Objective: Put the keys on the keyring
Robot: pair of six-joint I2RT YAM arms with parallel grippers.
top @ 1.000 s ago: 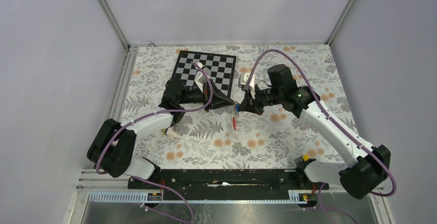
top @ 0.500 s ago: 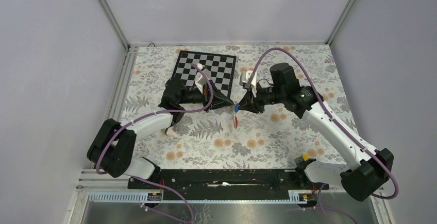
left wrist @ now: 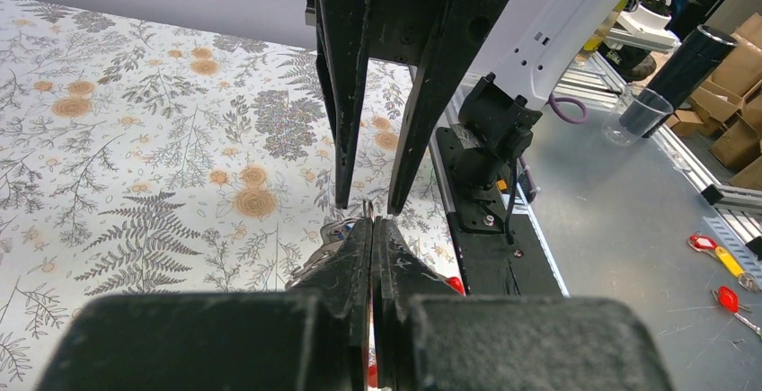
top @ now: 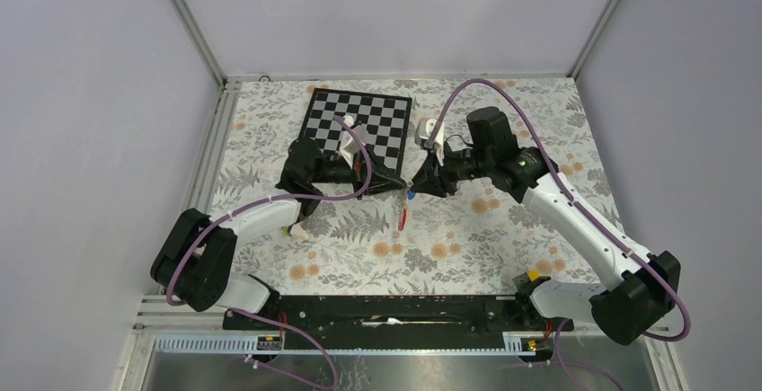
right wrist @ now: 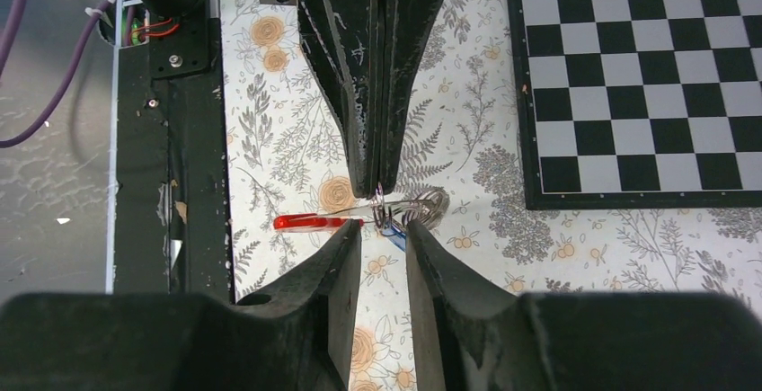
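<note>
The left gripper [right wrist: 377, 182] is pressed fully together, and its tips pinch the thin wire ring [right wrist: 415, 204] of the keyring [right wrist: 314, 222]. The right gripper [right wrist: 384, 229] faces it, tips very near, with its jaws a little apart and nothing clamped between them. The blue tag of the keys [right wrist: 396, 238] sits just at this gap, against the wire ring. I can make out no dark key. The keyring's bright red strap hangs from the ring toward the table [top: 503, 238]; I cannot tell if it touches. Both arms reach forward and bend inward, meeting over the table's middle, just before the near edge of the chessboard [top: 359, 119].
</note>
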